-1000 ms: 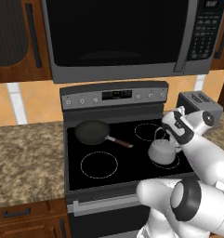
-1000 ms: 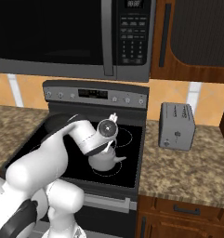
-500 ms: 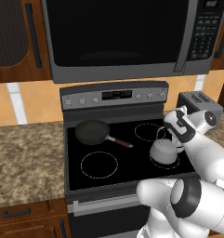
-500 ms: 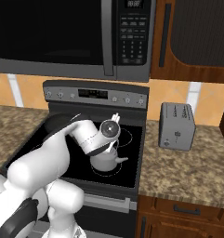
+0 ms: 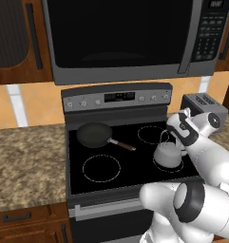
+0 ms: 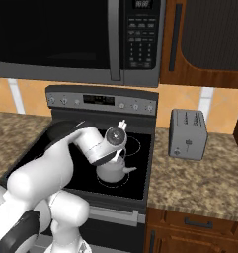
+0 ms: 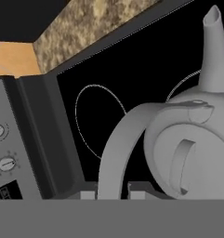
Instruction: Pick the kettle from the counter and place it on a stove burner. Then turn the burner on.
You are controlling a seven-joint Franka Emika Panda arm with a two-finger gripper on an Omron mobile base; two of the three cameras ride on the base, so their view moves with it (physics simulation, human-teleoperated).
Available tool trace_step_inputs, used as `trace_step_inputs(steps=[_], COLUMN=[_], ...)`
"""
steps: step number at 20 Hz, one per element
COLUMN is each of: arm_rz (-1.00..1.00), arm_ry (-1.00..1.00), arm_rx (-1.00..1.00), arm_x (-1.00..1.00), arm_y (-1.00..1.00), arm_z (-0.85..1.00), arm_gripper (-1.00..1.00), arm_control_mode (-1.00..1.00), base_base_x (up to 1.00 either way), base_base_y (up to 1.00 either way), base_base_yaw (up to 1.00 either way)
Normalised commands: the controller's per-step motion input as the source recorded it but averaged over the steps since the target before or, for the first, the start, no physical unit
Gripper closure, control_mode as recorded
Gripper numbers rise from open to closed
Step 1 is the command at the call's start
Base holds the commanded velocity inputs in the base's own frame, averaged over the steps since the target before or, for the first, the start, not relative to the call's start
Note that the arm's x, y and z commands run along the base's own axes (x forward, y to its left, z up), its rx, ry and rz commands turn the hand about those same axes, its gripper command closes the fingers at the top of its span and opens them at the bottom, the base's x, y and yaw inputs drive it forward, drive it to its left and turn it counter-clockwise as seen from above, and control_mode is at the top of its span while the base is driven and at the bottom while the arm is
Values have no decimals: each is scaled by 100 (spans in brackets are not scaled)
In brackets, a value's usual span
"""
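**Kettle on the front right burner**

The gripper (image 7: 112, 194) sits open around the arched handle of the kettle (image 5: 167, 154), its 2 fingertips (image 7: 88, 195) flanking the band. The kettle rests on the stove burner (image 5: 175, 166) ring. Farther left lies a frying pan (image 5: 95, 134); behind, the toaster (image 6: 188, 134) stands on the counter (image 6: 204, 175).

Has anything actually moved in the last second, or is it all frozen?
Barely anything. The kettle sits on the front right stove burner as before, and the end effector hovers by its handle, shifted only slightly. It is not gripping the handle. The frying pan and toaster stayed put.
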Motion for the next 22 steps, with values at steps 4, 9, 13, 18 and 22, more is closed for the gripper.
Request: trace_step_inputs(steps=[4,9,13,18,22], arm_rz=[0,0,0,3,20], arm_ry=[0,-3,-3,4,0], arm_rx=[0,0,0,-5,-3], arm_x=[0,-6,-36,-68,-28], arm_y=[0,0,0,-2,0], arm_z=[0,5,35,9,51], arm_gripper=[-100,-100,-100,-100,-100], arm_control_mode=[-100,-100,-100,-100,-100], base_base_x=[0,0,0,0,0], base_base_y=[0,0,0,0,0], base_base_yaw=[0,0,0,0,0])
